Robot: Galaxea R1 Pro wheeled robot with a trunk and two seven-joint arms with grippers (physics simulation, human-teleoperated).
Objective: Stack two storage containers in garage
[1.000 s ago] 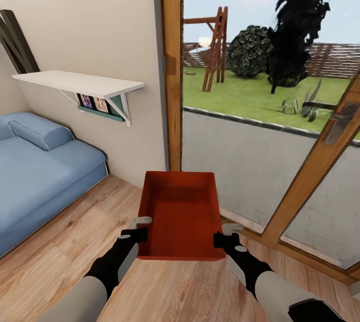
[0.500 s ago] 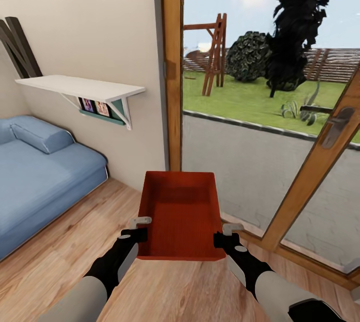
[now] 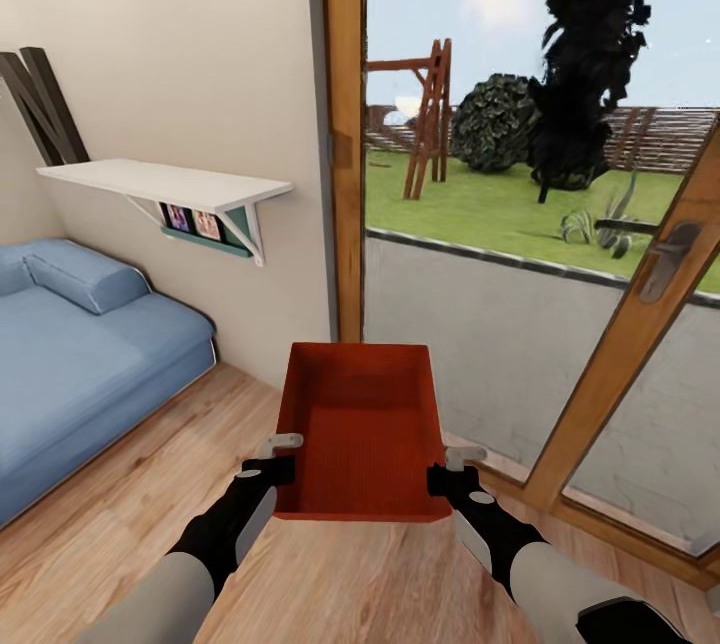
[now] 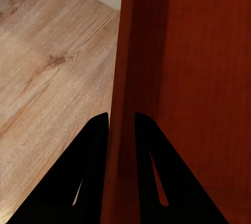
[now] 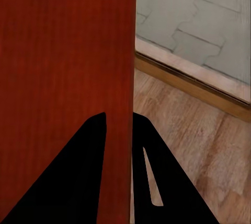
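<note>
Orange-red storage container (image 3: 360, 429), unmarked, between both tools.

Both arms reach forward, level; left gripper (image 3: 281, 457) and right gripper (image 3: 449, 469) each have fingers (image 4: 99, 145) clamped over a container (image 3: 360, 429) wall.

Blue sofa (image 3: 90, 344) cut off at left edge; shelf photos (image 3: 192, 221) too small to read
</note>
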